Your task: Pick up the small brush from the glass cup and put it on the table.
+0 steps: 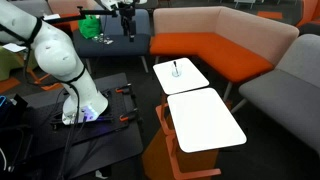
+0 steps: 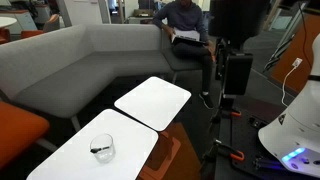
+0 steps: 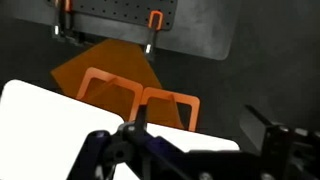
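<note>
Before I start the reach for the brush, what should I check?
1. Small brush standing in the glass cup: ok.
2. Cup upright on the table: ok.
3. Bare table surface beside the cup for the placement: ok.
4. Gripper lined up over the cup: not ok, the wrist view shows no cup.
5. Fingers open: ok.

Small brush (image 1: 177, 67) visible in glass cup (image 1: 176, 71) in the exterior views. Gripper (image 3: 195, 150) dark, blurred, cut by wrist view's bottom edge; jaws open. Table (image 2: 65, 162) cropped at bottom.
</note>
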Motion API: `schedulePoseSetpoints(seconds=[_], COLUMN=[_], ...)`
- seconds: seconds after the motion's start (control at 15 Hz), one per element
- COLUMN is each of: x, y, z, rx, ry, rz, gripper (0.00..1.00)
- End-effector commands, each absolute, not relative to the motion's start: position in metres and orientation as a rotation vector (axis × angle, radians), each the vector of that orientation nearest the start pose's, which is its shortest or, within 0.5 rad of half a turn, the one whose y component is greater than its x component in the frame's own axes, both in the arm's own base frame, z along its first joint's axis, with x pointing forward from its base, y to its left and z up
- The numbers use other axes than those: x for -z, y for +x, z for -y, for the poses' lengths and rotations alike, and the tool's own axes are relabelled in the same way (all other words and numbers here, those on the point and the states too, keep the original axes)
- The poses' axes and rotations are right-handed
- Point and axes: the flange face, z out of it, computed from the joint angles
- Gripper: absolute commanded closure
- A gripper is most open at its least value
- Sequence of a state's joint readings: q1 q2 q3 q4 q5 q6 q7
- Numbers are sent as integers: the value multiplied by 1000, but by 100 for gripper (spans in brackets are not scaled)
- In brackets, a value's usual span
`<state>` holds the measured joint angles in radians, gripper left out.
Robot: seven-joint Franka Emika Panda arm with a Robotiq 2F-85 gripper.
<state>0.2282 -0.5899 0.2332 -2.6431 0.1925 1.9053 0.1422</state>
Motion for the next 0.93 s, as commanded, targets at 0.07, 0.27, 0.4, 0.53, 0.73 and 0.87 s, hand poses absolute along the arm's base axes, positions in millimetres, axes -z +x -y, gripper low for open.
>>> schedulePoseSetpoints(seconds=[0.07, 0.27, 0.4, 0.53, 0.73, 0.87], x=[-412, -412, -412, -409, -392, -376], y=[304, 304, 313, 337, 388, 429], z=[-163, -163, -163, -161, -160, -162], rx=[-254, -254, -231, -195, -183, -171], ry=[-3114, -3114, -3113, -3129, -3088, -3041], rz=[302, 302, 210, 2, -263, -436], gripper=[0, 0, 0, 0, 0, 0])
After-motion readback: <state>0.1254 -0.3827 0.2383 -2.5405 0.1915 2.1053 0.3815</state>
